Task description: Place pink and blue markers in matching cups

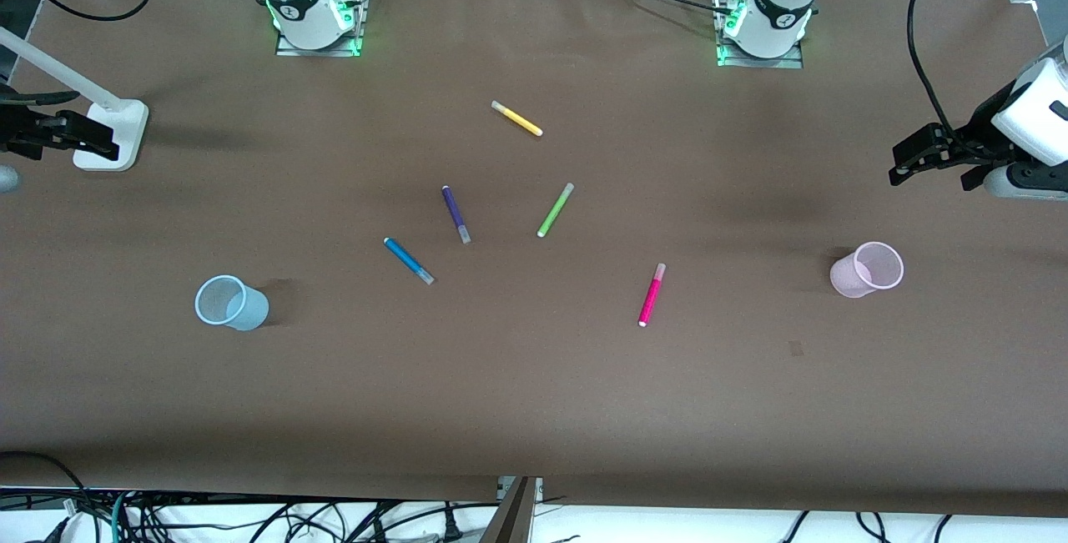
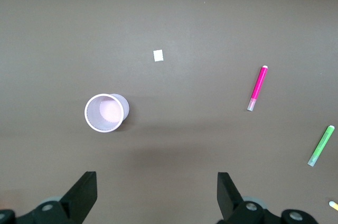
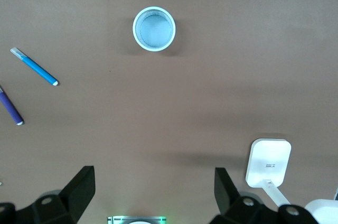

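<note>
Pink marker (image 1: 652, 294) lies flat on the table (image 1: 534, 409), nearer to the front camera than the green pen (image 1: 555, 209) and toward the left arm's end; the pink cup (image 1: 868, 269) stands upright, well apart from it at that same end. Blue marker (image 1: 408, 260) lies flat just beside the purple pen (image 1: 455, 213), not touching it; the blue cup (image 1: 231, 303) stands upright toward the right arm's end. A yellow pen (image 1: 516, 118) lies closer to the arm bases.

Handling, as judged: both markers look light, stiff and smooth-barrelled, so they may roll or slip. A hold across the middle of the barrel, square to its length, seems safest. The cups appear thin and light and could tip under a careless drop, so each marker is best released tip down, close above the rim.

Left gripper (image 2: 153, 192) hangs over the table near the pink cup, jaws wide open and empty. Right gripper (image 3: 153, 192) waits over its own end, beside a white stand (image 1: 111, 134), jaws likewise open.

Surface is matte brown, flat, with a small pale tag (image 2: 158, 55). Room around both markers is ample, though the purple pen crowds the blue one
</note>
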Robot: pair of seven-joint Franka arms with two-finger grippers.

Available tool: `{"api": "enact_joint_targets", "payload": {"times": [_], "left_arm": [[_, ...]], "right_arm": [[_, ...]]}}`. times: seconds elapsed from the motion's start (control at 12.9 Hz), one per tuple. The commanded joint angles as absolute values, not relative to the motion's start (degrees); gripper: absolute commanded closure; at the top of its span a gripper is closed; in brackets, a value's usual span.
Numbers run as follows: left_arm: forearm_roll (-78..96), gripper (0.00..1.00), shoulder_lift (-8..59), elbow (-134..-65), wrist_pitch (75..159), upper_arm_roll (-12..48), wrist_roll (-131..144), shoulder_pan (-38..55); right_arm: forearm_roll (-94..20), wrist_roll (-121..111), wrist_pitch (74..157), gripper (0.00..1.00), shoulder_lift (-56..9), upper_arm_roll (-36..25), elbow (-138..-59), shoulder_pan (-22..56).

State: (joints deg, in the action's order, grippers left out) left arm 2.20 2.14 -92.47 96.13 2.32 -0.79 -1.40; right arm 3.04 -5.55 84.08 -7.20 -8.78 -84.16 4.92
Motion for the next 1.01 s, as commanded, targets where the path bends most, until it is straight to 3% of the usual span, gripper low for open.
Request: {"api": "enact_joint_targets", "payload": {"times": [0.0, 0.46, 0.93], "left_arm": [[2.02, 0.0, 2.9, -90.7, 95.01, 2.11, -1.67, -1.41], [2.02, 0.0, 2.9, -90.7, 94.92, 2.11, -1.58, -1.41], [2.11, 0.0, 2.9, -90.62, 94.92, 2.11, -1.5, -1.41]], "right_arm": [[2.37, -5.1, 83.85, 0.0, -7.82, -8.79, -82.79, 4.83], [1.93, -5.01, 83.85, 0.0, -7.82, -8.79, -82.79, 4.92], [-2.45, -5.1, 86.22, 0.0, -13.26, -8.53, -82.97, 7.99]]}}
